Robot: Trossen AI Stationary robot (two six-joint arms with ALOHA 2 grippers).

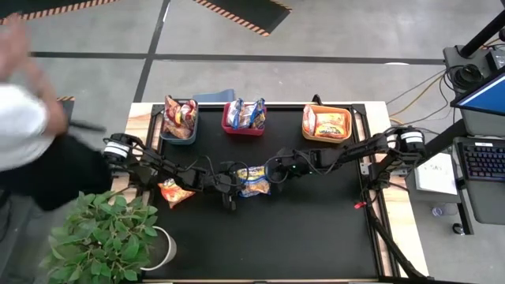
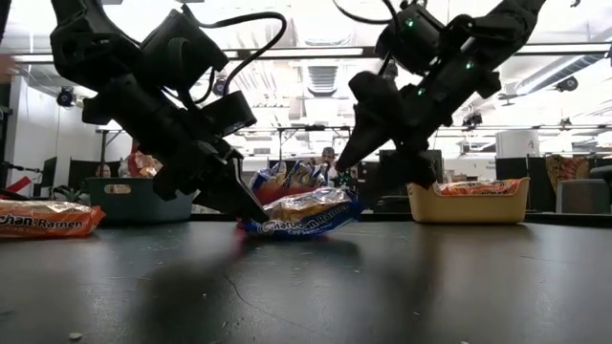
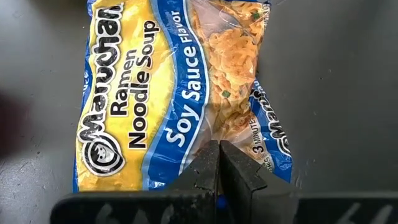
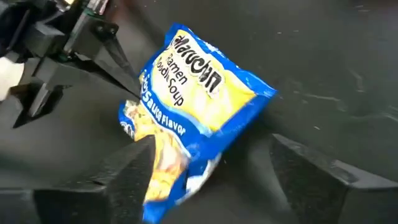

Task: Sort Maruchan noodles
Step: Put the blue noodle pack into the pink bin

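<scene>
At the high view's 9 o'clock edge a person in a white top and dark trousers [image 1: 31, 150] leans in above a potted plant [image 1: 102, 237] at 7 o'clock. The left arm reaches from 9 o'clock toward the mat's centre, bent low; the left gripper [image 1: 231, 188] has its fingers [image 3: 217, 168] pressed together, tips against the edge of the blue packet [image 1: 254, 181], nothing pinched between them that can be made out. An orange packet [image 1: 175, 192] lies flat on the mat just below that arm.

The blue packet, blue-and-yellow, sits at the centre, one end propped off the mat in the low view [image 2: 301, 215]. The right arm stretches in from 3 o'clock, elbow raised; the right gripper [image 1: 272, 175] stands with jaws spread wide either side of the packet's other end, fingers [image 4: 134, 174] clear of the wrapper.

Along 12 o'clock stand a grey bin [image 1: 180, 120] with red-orange packets, a red bin [image 1: 244, 118] with blue ones, and an orange bin [image 1: 327, 124] with orange ones.

The black mat [image 1: 316, 229] lies on a pale wooden table [image 1: 402, 229]. At 3 o'clock are a keyboard [image 1: 483, 162] and cables; grey floor beyond.
</scene>
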